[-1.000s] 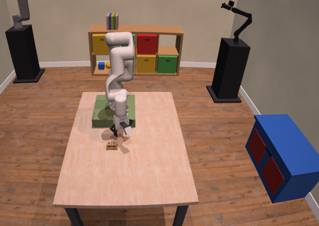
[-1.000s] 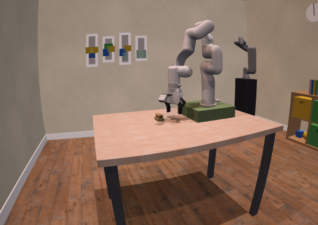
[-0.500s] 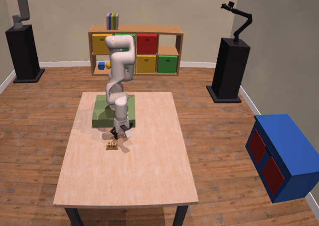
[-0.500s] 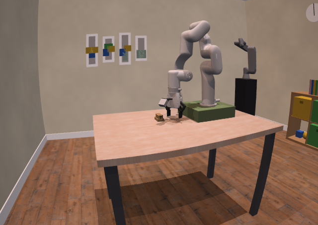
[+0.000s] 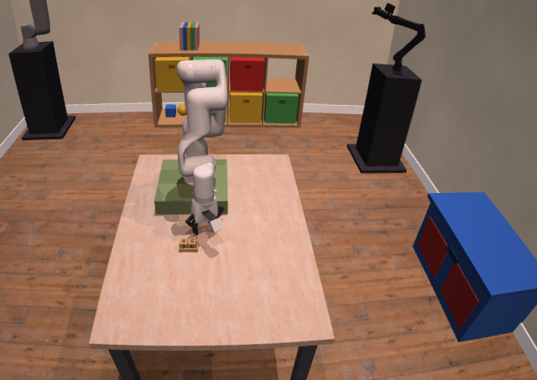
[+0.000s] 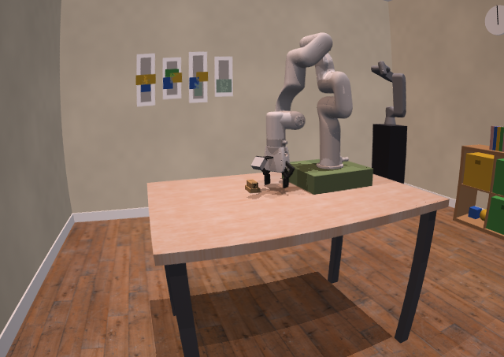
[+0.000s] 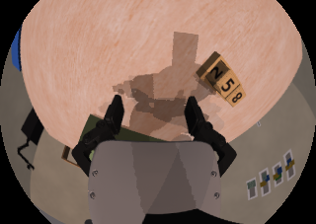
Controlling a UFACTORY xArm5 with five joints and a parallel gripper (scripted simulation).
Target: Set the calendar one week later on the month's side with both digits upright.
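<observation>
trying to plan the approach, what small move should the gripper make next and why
Probably shift the open gripper sideways toward the calendar until it is above the cubes. The fingers are spread wide and hold nothing. In the wrist view the calendar sits off to one side, not between them.

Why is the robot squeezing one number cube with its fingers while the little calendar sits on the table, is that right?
Not quite. The fingers stand wide apart with nothing between them; the wrist view shows it. The gripper hangs beside the little calendar, which sits on the table with both cubes in its tray.
</observation>
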